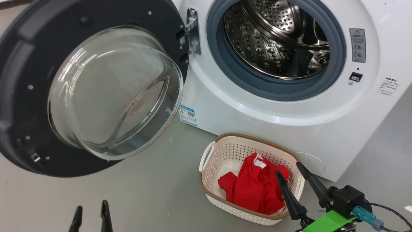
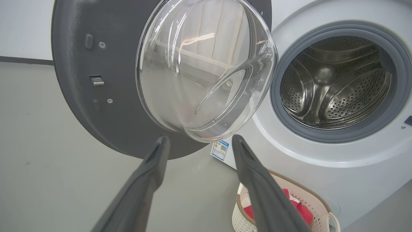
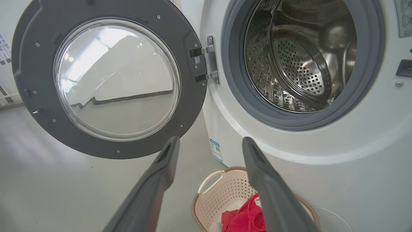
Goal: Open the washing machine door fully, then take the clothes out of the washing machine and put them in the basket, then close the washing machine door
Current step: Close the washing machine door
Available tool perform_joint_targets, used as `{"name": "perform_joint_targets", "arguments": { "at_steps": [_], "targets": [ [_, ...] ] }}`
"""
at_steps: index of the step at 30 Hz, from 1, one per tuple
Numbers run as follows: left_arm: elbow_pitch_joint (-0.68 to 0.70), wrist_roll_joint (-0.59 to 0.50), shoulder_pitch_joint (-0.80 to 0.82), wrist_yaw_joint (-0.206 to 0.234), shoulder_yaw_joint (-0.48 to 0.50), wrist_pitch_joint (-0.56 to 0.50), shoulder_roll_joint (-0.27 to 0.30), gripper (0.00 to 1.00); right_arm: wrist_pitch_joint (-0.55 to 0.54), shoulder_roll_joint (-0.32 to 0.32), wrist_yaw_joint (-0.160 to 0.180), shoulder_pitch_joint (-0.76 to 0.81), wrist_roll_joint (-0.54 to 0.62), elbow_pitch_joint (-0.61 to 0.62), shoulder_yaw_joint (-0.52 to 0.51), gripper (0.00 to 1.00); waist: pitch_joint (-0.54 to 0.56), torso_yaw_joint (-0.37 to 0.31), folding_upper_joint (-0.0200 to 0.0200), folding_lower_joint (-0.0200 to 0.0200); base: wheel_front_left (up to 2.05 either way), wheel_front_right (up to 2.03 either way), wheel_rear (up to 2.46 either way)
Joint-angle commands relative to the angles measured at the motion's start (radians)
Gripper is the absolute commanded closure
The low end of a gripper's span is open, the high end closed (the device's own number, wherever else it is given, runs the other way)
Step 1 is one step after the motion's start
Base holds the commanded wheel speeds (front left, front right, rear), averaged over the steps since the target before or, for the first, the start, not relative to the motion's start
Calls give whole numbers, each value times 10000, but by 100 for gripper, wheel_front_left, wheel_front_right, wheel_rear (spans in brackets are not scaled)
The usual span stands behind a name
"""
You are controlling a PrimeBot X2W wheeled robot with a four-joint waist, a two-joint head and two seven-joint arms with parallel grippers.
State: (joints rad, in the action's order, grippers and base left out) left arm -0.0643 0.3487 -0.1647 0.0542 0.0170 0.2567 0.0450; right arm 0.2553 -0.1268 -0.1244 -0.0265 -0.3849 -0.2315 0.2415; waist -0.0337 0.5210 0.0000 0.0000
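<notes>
the head view's bottom edge cuts off the left gripper [image 1: 91, 206].

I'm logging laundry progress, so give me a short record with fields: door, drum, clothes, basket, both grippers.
door: washing machine door wide open
drum: steel drum looks empty
clothes: red clothes piled in the basket
basket: on the floor before the washing machine
left gripper: open, empty
right gripper: open, empty, near basket
</notes>
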Motion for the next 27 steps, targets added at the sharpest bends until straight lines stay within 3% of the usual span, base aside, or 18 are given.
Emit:
{"name": "perform_joint_targets", "arguments": {
  "at_steps": [1, 2, 4, 5, 6, 8, 12, 15, 19, 21, 27],
  "targets": [
    [370, 215, 189, 40, 363, 51, 53, 0, 65, -125, -63, -333, -128, 211, 220, 0, 16, -18, 0, 0, 0, 0, 0],
    [437, 315, 233, -13, 420, 51, 53, 4, 65, -117, -63, -302, -129, 223, 216, 0, 23, -26, 0, 0, 0, 0, 0],
    [772, 474, 402, -241, 619, 51, 53, 55, 65, -89, -63, -211, -123, 241, 183, 0, 28, -39, 0, 0, 0, 0, 0],
    [1008, 341, 496, -393, 756, 51, 53, 85, 65, -70, -63, -165, -118, 249, 151, 0, 30, -48, 0, 0, 0, 0, 0],
    [1283, 192, 620, -556, 934, 51, 53, 100, 65, -50, -63, -119, -112, 262, 108, 0, 25, -55, 0, 0, 0, 0, 0],
    [1630, 106, 776, -690, 1138, 51, 53, 100, 65, -30, -63, -70, -103, 282, 65, 0, 19, -62, 0, 0, 0, 0, 0],
    [2924, -608, 1618, -1357, 2273, 51, 68, 100, 65, 55, -63, 142, -51, 360, -146, 0, 2, -110, 0, 0, 0, 0, 0],
    [3421, -755, 2538, -1689, 3089, 51, 445, 100, 65, 127, -63, 305, 2, 439, -305, 0, -9, -153, 0, 0, 0, 0, 0],
    [3177, -235, 4081, -1832, 3971, 51, 1471, 100, 65, 197, -63, 440, 72, 527, -405, 0, -98, -235, 0, 0, 0, 0, 0],
    [2801, 125, 4832, -1841, 4057, 51, 2315, 100, 65, 191, -63, 400, 104, 553, -408, 0, -218, -303, 0, 0, 0, 0, 0],
    [798, 1681, 6813, -1846, 4424, 51, 3979, 100, 65, 109, -63, 120, 170, 597, -387, 0, -619, -493, 0, 0, 0, 0, 0]
  ]
}}
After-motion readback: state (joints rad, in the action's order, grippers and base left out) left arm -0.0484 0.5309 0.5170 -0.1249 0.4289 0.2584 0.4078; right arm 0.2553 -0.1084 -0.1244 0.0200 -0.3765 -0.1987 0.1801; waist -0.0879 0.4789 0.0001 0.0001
